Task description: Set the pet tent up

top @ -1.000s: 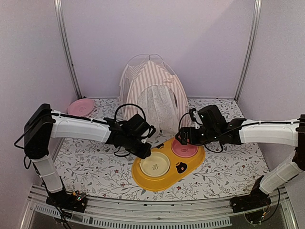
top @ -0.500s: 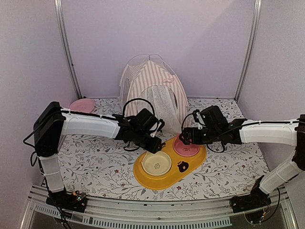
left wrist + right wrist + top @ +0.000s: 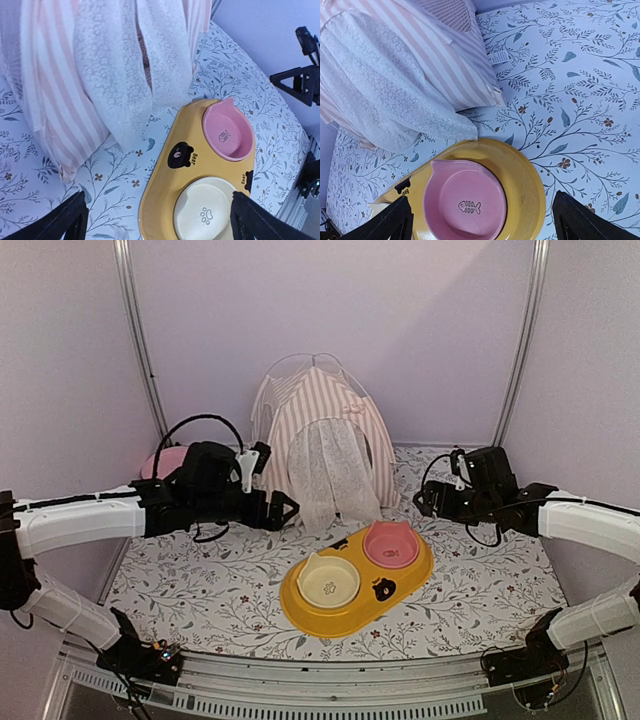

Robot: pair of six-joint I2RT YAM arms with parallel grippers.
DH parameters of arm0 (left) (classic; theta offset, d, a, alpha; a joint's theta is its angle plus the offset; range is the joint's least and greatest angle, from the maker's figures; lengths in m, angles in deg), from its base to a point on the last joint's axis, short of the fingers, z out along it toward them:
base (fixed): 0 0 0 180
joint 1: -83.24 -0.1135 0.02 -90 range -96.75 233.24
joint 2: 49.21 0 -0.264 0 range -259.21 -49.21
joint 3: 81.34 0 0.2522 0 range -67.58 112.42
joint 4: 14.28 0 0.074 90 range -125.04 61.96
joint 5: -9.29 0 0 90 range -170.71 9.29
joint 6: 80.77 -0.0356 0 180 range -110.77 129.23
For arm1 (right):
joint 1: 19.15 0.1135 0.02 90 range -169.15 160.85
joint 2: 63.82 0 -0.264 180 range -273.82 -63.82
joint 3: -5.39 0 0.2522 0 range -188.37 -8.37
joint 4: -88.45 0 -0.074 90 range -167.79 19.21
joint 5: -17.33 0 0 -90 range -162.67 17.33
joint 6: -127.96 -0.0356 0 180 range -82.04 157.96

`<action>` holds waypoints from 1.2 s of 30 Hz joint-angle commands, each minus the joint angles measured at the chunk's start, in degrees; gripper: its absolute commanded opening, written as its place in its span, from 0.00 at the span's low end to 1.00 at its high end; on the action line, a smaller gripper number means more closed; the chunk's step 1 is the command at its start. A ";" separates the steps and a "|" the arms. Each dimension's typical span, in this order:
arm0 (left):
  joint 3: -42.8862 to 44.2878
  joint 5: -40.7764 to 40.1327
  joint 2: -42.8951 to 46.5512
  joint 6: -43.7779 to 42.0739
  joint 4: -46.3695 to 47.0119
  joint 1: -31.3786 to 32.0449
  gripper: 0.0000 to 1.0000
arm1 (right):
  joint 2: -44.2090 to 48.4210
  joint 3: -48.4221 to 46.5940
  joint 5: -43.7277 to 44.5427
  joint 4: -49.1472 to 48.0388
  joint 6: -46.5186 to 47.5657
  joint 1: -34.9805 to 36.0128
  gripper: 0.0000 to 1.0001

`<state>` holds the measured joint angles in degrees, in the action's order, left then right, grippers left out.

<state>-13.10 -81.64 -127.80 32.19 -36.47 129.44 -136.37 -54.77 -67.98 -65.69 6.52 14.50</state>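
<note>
I see the pet tent (image 3: 320, 430) standing upright at the upper centre of the overhead frame, against the back wall. Its white mesh curtain (image 3: 335, 475) hangs down over the doorway. The curtain's hem ends just beside the far rim of the yellow feeder (image 3: 350, 618), which sits below centre with a pink bowl (image 3: 390, 543) and a cream bowl (image 3: 326, 582) in it. My left gripper (image 3: 283, 508) hovers left of the tent's lower corner. In its wrist view the fingers (image 3: 70, 220) sit far apart at the bottom corners with nothing between them. My right gripper (image 3: 422, 498) hangs right of the tent, apart from the fabric, its fingers (image 3: 395, 220) likewise spread and empty. A pink plate (image 3: 158, 462) shows at the left, partly behind the left arm.
</note>
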 commanded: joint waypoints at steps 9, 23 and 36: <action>-12.99 3.86 13.26 4.56 4.61 -20.59 0.99 | 9.25 8.96 -1.44 -10.39 7.66 -21.86 0.99; -22.46 -2.17 15.40 -3.62 13.77 -36.59 0.99 | -0.03 22.84 2.09 -49.50 23.40 -36.80 0.99; -32.92 -16.07 17.12 -9.10 33.07 -41.41 0.99 | -14.02 37.53 -2.30 -93.15 29.19 -36.29 0.99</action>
<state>-45.37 -90.01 -111.69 26.88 -11.79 88.76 -149.68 -19.05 -68.51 -144.26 32.83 -22.15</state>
